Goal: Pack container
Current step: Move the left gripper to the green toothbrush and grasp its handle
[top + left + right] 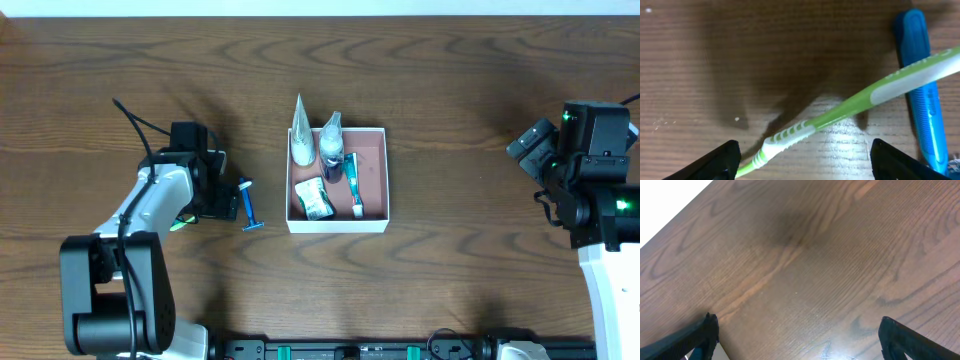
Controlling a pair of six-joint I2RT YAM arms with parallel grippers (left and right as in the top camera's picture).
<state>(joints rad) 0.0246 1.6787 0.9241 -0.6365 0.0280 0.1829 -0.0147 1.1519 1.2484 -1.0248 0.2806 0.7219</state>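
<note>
Green toothbrush lies between the wide-spread jaws of the left tool, ready for grasping I think, resting across a blue razor; the container sits beyond that razor. The right tool is wide too, idle.

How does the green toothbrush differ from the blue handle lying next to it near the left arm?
The green toothbrush is green and white; the blue handle is all blue. The toothbrush lies diagonally in the wrist view and crosses over the blue handle, which runs nearly straight up the picture. The toothbrush passes between the fingers of the open left gripper; the blue handle lies outside them. Both rest on the table, outside the container.
</note>
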